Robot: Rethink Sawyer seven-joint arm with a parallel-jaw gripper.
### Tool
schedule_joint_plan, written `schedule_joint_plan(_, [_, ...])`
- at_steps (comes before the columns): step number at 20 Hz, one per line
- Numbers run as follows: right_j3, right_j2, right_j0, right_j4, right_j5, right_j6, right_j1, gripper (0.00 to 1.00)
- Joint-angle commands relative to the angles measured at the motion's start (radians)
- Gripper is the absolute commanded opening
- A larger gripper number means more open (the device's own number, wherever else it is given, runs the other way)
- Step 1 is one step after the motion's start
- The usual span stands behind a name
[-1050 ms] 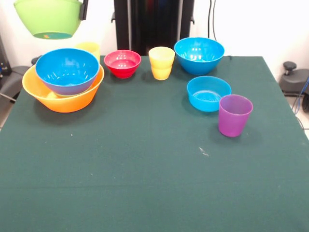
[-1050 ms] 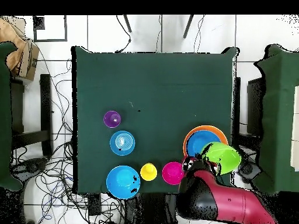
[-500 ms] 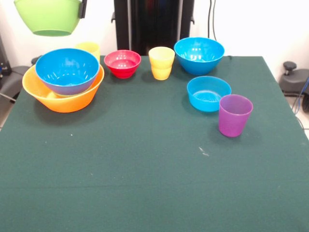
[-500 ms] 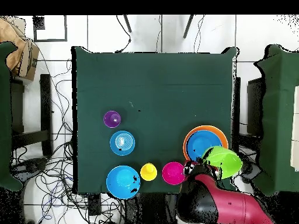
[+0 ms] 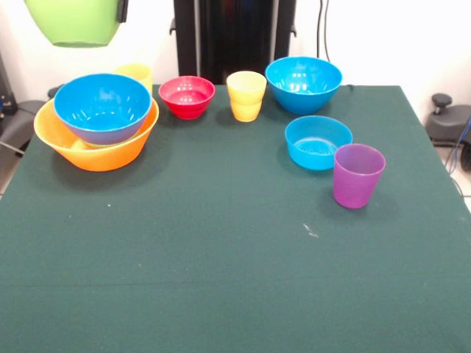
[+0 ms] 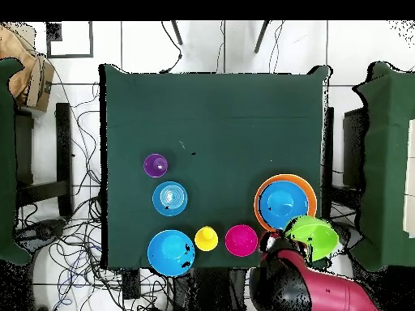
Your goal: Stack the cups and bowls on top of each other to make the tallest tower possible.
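At the counter's (image 5: 221, 279) corner by the robot, the huge orange-yellow bowl (image 5: 96, 151) forms the base of the tower (image 6: 285, 202), with a large blue bowl (image 5: 103, 107) nested inside it, tilted slightly so its rim rides above the orange one. Both are glossy, round plastic, the blue one empty. The large lime green bowl (image 5: 73, 22) hangs in the air above and beyond them, clear of the stack; in the overhead view it (image 6: 312, 236) sits at the end of the red and black arm (image 6: 316, 291), overlapping the orange bowl's edge. The gripper (image 5: 122, 10) shows only as a dark piece at the green bowl's rim, and whether it is clamped or spread I cannot tell.

A yellow cup (image 5: 135, 74) stands just behind the tower, mostly hidden. Along the far side sit the small red bowl (image 5: 187, 96), a second yellow cup (image 5: 246, 95) and another large blue bowl (image 5: 303, 84), each apart from its neighbour. Nearer the middle, the shallow blue bowl (image 5: 318, 142) lies just beside the translucent purple cup (image 5: 358, 175), which stands upright and tapers toward its base. All appear empty. The counter is covered in dark green cloth with a matte, faintly flecked surface.
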State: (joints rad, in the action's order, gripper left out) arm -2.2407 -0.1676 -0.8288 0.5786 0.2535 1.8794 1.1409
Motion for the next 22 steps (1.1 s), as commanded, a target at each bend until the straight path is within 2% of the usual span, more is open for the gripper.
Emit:
schedule_joint_plan(1, [-0.051,-0.101,0.005,-0.023,0.136,-0.071,-0.037,0.0])
schedule_joint_plan(9, [-0.052,-0.124,-0.009,-0.049,0.245,-0.1,-0.021,0.0])
schedule_joint_plan(18, [-0.04,-0.152,-0.016,-0.058,0.271,-0.105,-0.015,0.0])
schedule_joint_plan(22, [-0.047,-0.162,-0.03,-0.051,0.233,-0.094,-0.013,0.0])
